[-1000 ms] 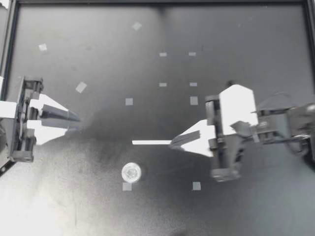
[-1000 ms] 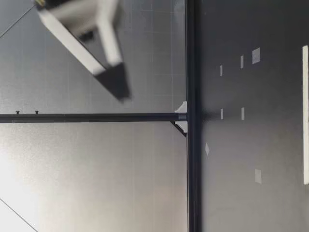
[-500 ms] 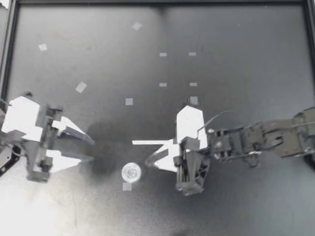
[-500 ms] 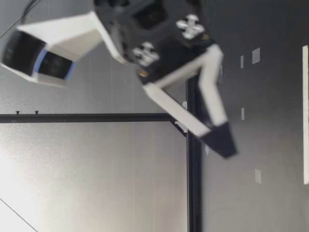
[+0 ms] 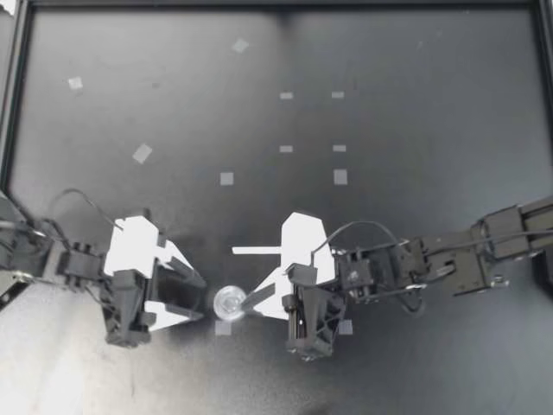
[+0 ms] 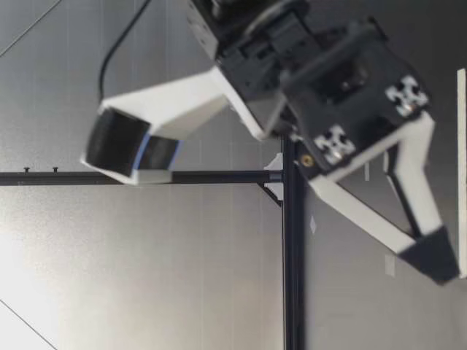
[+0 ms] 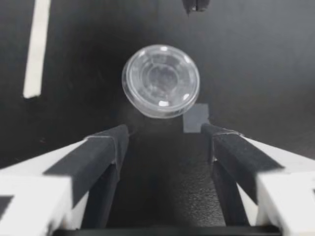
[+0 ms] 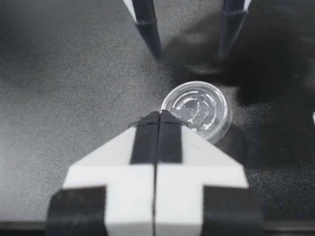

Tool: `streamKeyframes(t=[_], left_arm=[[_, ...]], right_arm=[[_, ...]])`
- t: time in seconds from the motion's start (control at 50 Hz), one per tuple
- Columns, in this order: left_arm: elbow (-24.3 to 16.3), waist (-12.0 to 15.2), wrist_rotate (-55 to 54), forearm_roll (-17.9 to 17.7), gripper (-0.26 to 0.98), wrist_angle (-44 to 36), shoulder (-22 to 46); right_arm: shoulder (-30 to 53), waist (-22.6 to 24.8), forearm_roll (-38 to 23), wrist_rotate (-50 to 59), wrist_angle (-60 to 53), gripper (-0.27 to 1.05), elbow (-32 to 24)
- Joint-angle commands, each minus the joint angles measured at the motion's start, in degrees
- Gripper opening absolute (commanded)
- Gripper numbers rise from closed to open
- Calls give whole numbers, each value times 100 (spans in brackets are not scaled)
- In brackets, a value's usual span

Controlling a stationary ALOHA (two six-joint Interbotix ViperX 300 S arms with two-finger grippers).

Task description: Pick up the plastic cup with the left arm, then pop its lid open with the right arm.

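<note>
Dark taped table (image 5: 415, 69): clear plastic cup (image 5: 231, 302) between two grippers.
Fingers of right gripper (image 5: 248, 303) clenched empty, narrow tip at cup's rim; left gripper (image 5: 203, 300) released, spread wider than cup.

Tabletop (image 5: 415, 130): black, matt, fine-grained, slightly rough. Round container (image 5: 230, 302): clear plastic, glossy, moulded rings. Left tool (image 5: 202, 300), right tool (image 5: 245, 303): smooth white plastic fingers, matt black tips. Tape squares (image 5: 226, 179), white strip (image 5: 255, 251): matt, paper-like.
</note>
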Motion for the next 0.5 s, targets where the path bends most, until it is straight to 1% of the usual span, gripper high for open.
streamKeyframes(t=[0.0, 0.22, 0.48], left_arm=[[-105, -26, -9, -18, 66, -62, 44], [-79, -26, 0, -18, 67, -264, 185], [-176, -26, 26, -9, 67, -519, 483]], right_arm=[[0, 18, 0, 9, -44, -6, -185], [281, -105, 0, 9, 88, -6, -378], [255, -193, -18, 0, 246, -6, -404]])
